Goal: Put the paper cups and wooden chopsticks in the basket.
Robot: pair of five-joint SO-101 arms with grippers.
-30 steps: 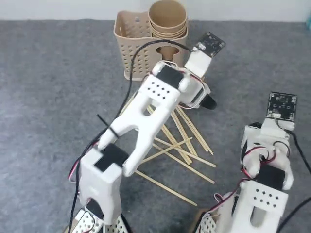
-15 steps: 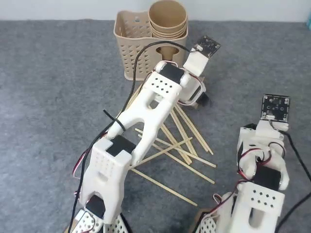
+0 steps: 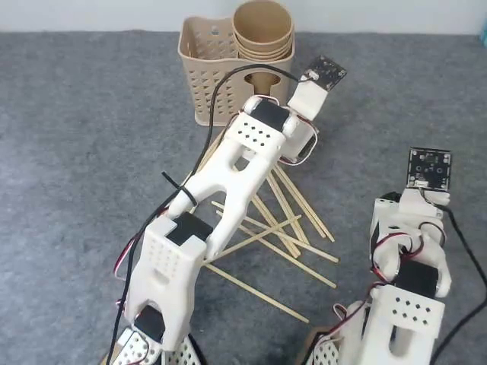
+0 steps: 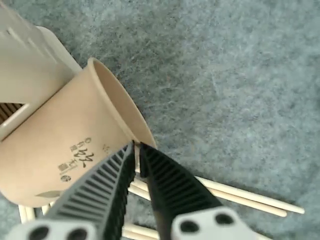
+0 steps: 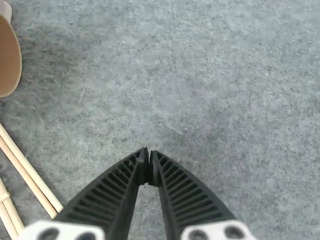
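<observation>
A tan paper cup (image 4: 75, 150) lies tilted beside the beige basket's wall (image 4: 25, 55), and my left gripper (image 4: 136, 149) is shut on its rim. In the high view the left arm (image 3: 251, 144) stretches to just in front of the basket (image 3: 209, 84), which holds a stack of paper cups (image 3: 262, 30). Several wooden chopsticks (image 3: 281, 228) lie crossed on the grey carpet under and behind that arm. My right gripper (image 5: 149, 160) is shut on nothing, low over bare carpet, with chopsticks (image 5: 25, 180) and a cup's edge (image 5: 7, 55) off to one side.
The right arm (image 3: 411, 251) stands at the front right, apart from the chopsticks. Grey carpet (image 3: 76, 152) covers the whole table, with bare stretches left of the basket and at the far right. Black cables run along the left arm.
The left arm has pushed a little closer to the basket, and its dark fingertip has slipped out of sight under the wrist. The right arm has drawn slightly inward.
</observation>
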